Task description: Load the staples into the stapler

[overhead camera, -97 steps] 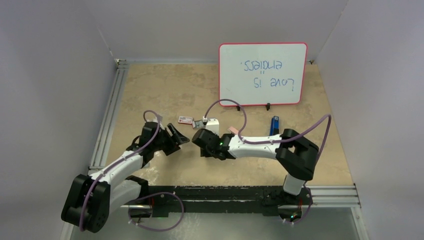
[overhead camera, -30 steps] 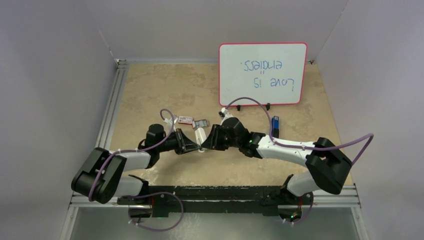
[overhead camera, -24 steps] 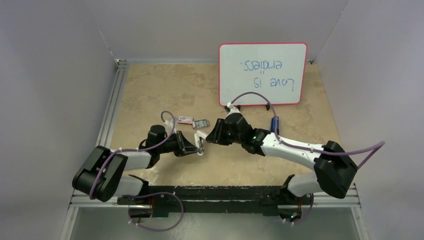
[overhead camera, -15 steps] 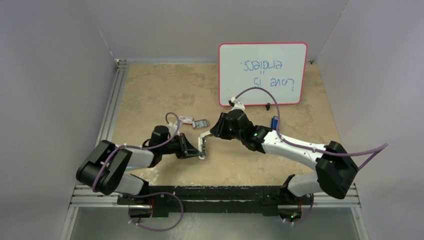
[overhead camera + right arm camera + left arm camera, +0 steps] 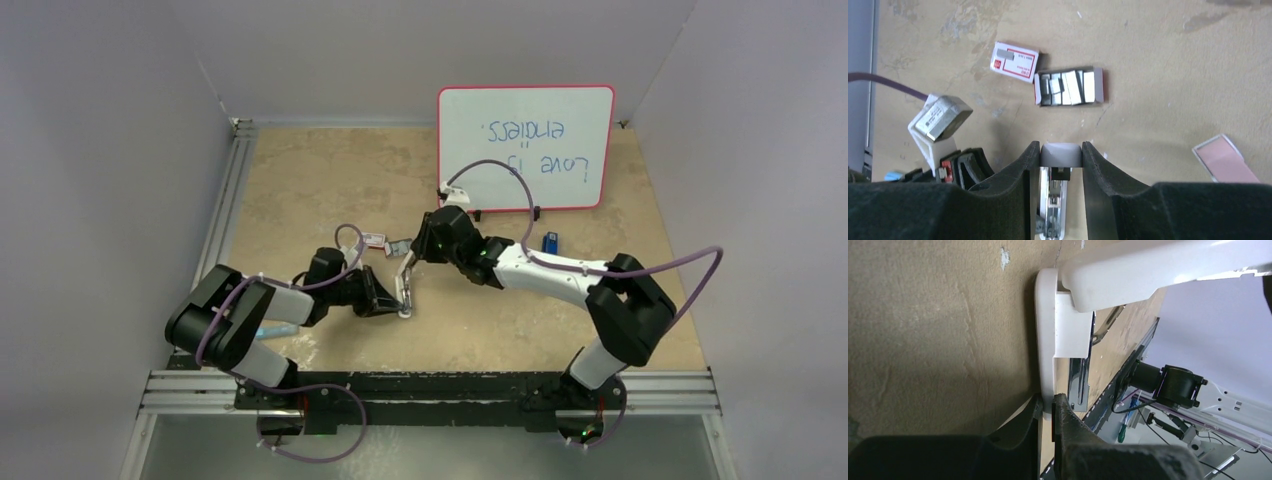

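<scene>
The stapler [image 5: 405, 284] here is white with a chrome staple track [image 5: 1052, 210], and it stands hinged open between my two grippers. My left gripper [image 5: 396, 302] [image 5: 1047, 410] is shut on the thin edge of its white base [image 5: 1046, 330]. My right gripper [image 5: 414, 256] [image 5: 1061, 150] is shut on the rounded end of its top arm [image 5: 1061, 154]. The staples [image 5: 1068, 87] [image 5: 399, 246] are grey strips lying in an opened red-and-white box on the table, beyond the right gripper.
A small closed red-and-white box [image 5: 1014, 61] lies left of the staples. A pink piece [image 5: 1225, 159] is on the table to the right. A whiteboard [image 5: 525, 148] stands at the back, with a slim blue-and-black object [image 5: 549, 242] near its foot.
The right gripper has swung back and upward, raising the stapler's top arm away from the base. The left gripper has closed on the base and shifted slightly toward the near edge.
</scene>
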Available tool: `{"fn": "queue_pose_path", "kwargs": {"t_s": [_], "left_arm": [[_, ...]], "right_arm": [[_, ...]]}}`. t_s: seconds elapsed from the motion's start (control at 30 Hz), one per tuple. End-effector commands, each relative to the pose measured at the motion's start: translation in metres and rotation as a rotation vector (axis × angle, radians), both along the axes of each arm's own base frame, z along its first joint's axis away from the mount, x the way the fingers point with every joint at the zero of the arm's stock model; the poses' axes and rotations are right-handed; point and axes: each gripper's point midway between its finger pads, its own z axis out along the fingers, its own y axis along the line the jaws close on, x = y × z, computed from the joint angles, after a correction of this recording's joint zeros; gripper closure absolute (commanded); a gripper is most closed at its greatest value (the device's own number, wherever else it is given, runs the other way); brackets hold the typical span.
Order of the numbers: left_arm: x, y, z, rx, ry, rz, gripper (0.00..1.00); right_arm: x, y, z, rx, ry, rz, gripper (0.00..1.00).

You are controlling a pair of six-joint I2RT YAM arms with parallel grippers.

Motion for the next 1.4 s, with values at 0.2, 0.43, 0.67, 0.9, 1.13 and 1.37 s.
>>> {"fn": "queue_pose_path", "kwargs": {"t_s": [0.2, 0.43, 0.67, 0.9, 1.13, 1.37], "left_arm": [[-0.008, 0.012, -0.022, 0.111, 0.061, 0.005, 1.0], [-0.007, 0.014, -0.023, 0.123, 0.076, 0.03, 1.0], [-0.006, 0.009, -0.012, 0.068, 0.156, 0.095, 1.0], [0.0, 0.01, -0.008, 0.076, 0.152, 0.128, 1.0], [0.001, 0.01, -0.009, 0.077, 0.145, 0.129, 1.0], [0.001, 0.01, -0.01, 0.079, 0.144, 0.13, 1.0]], "right_arm": [[0.048, 0.012, 0.012, -0.013, -0.132, -0.007, 0.69], [0.038, 0.017, 0.005, 0.015, -0.078, 0.026, 0.63], [0.017, 0.015, 0.014, 0.12, 0.001, 0.017, 0.48], [0.002, 0.013, 0.02, 0.17, -0.007, 0.067, 0.19], [-0.012, 0.019, 0.001, 0.154, 0.004, 0.141, 0.24], [-0.028, 0.037, -0.02, 0.097, 0.049, 0.171, 0.34]]}}
